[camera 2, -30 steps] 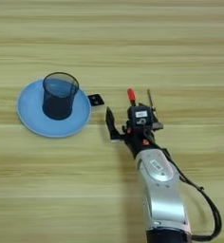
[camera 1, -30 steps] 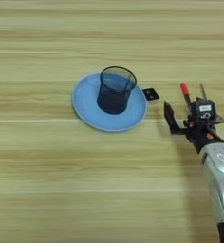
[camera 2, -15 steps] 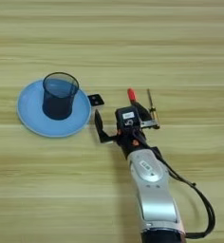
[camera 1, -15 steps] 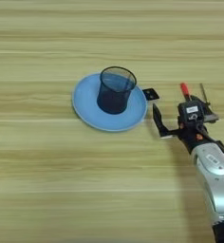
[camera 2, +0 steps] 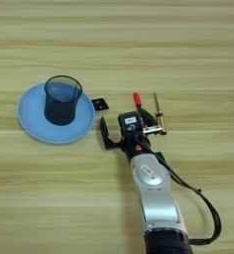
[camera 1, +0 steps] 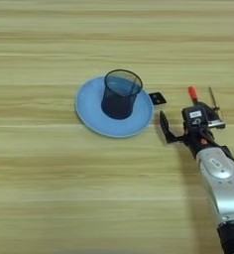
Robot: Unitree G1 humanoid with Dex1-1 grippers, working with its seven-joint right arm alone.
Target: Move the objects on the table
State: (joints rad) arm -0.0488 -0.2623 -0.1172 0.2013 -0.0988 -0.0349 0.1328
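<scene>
The table (camera 2: 139, 44) ran bare from 9 through 12 to 3 o'clock and along its near left side, and the light-blue plate (camera 2: 29, 124) lay left of centre with the mesh cup (camera 2: 62, 99) upright on it. My silver forearm (camera 2: 156, 198) reached in from 6 o'clock, and my gripper (camera 2: 121, 134) sat at the plate's 3 o'clock edge with its fingers spread and nothing between them. The yellow-handled screwdriver (camera 2: 158, 115) and the red-capped marker (camera 2: 137, 98) lay close by at my 1 o'clock, partly hidden behind the gripper, and the small black-and-white block (camera 2: 100, 104) rested just off the plate's rim at its 2 o'clock.
</scene>
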